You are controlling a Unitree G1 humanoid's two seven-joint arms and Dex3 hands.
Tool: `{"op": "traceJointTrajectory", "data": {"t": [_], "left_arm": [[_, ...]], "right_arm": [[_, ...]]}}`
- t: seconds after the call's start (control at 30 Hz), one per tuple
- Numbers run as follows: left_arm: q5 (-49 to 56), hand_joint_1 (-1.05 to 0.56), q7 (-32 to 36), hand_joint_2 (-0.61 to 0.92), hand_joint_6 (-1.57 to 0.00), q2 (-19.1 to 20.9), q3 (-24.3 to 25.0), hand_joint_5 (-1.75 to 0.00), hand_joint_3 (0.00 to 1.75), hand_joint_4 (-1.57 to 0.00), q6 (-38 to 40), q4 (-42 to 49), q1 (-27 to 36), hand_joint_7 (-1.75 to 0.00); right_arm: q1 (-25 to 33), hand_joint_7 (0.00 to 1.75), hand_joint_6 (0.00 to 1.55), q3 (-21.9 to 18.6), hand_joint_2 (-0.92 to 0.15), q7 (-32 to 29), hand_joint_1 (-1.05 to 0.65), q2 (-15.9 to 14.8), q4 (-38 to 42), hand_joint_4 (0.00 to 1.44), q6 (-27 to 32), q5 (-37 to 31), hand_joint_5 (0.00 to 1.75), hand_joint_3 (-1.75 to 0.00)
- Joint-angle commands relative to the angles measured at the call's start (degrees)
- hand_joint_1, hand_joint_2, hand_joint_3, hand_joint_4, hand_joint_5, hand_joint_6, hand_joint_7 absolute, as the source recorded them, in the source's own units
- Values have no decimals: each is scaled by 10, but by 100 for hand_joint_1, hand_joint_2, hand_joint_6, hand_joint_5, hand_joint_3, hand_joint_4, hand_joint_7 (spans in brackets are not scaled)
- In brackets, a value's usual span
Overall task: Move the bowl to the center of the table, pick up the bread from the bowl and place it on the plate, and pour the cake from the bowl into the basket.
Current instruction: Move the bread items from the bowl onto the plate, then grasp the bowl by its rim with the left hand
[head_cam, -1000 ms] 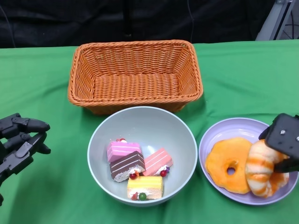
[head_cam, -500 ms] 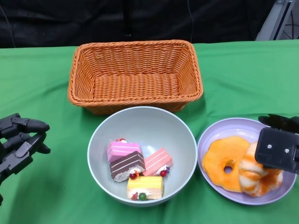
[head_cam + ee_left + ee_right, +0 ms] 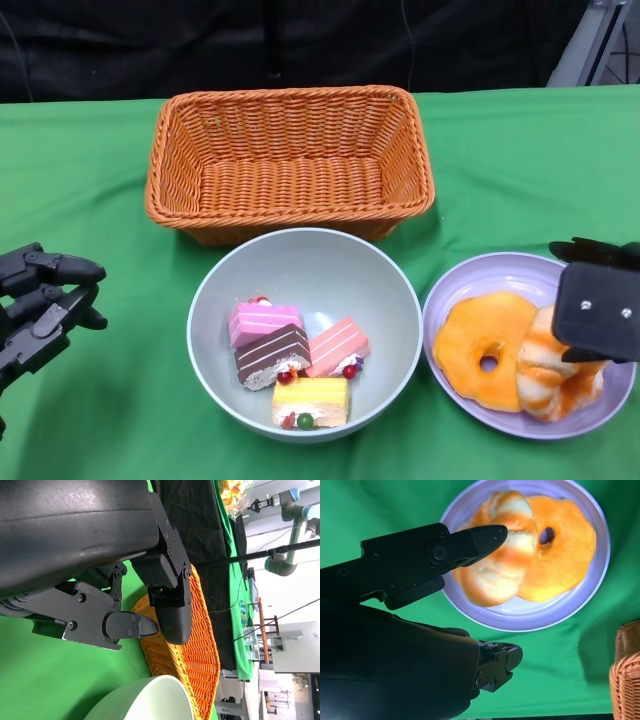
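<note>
The bowl (image 3: pixel 304 332) sat mid-desk just in front of the empty basket (image 3: pixel 289 160), four cake slices (image 3: pixel 290 357) inside awaiting the pour. On the one plate (image 3: pixel 476 276) lay two breads (a ring (image 3: pixel 479 349) and a croissant (image 3: pixel 545 378)). The right robot hand (image 3: pixel 470 590), fingers spread, hovered over the croissant, not visibly gripping it; the left robot hand (image 3: pixel 40 300) rested apart, holding nothing.

The surface (image 3: pixel 520 170) is bright green. The basket (image 3: pixel 289 160) is orange woven wicker. The bowl (image 3: pixel 310 265) is pale grey-green; its cakes (image 3: pixel 290 360) are pink, brown, salmon and yellow, striped white, dotted with red and green. Beside the black right hand (image 3: pixel 597 305), the plate (image 3: pixel 480 272) is lilac, the ring bread (image 3: pixel 480 350) orange, the roll (image 3: pixel 545 375) orange streaked with cream. The left hand (image 3: pixel 40 300) is black.
</note>
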Motion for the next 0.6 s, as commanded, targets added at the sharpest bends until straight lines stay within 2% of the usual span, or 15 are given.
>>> {"op": "traceJointTrajectory", "data": {"t": [0.03, 0.17, 0.3, 0.37, 0.43, 0.53, 0.57, 0.6], "left_arm": [[-2, -10, -1, 92, -96, 12, 4, -130, 32, -78, -3, 7, -5, -70], [1, -11, 5, 92, -97, 11, 3, -130, 31, -79, 1, 4, -4, -71], [-1, -11, 5, 92, -96, 11, 3, -130, 31, -78, 5, 1, -3, -70], [0, -11, 5, 92, -96, 12, 3, -130, 31, -78, 5, 1, -3, -70], [-1, -11, 3, 92, -96, 12, 3, -130, 30, -78, 5, 2, -4, -70], [-2, -11, 2, 92, -96, 11, 3, -130, 30, -78, 5, 3, -4, -70], [0, -11, 4, 92, -96, 11, 3, -129, 30, -78, 4, 2, -4, -70], [1, -10, 5, 92, -96, 12, 2, -130, 31, -79, 3, 2, -4, -70]], "right_arm": [[-12, 0, 1, -16, -92, 31, -67, -32, -13, 15, 1, 11, 4, -4], [-14, 1, 4, -26, -92, 64, -68, -62, -39, 19, 10, 13, 6, -3], [-7, 3, 9, -55, -92, 67, -72, -61, -70, 27, 26, 30, 8, -5], [0, 3, 11, -71, -92, 62, -74, -58, -87, 30, 32, 40, 9, -7], [14, 3, 12, -98, -92, 52, -74, -39, -105, 38, 45, 63, 12, -8], [27, 3, 15, -119, -92, 33, -73, -22, -120, 39, 56, 85, 11, -10], [44, 3, 15, -159, -92, -8, -73, 45, -128, 39, 42, 128, 10, -9], [59, 8, 27, -192, -92, -44, -50, 102, -133, 49, 25, 168, 15, -9]]}}
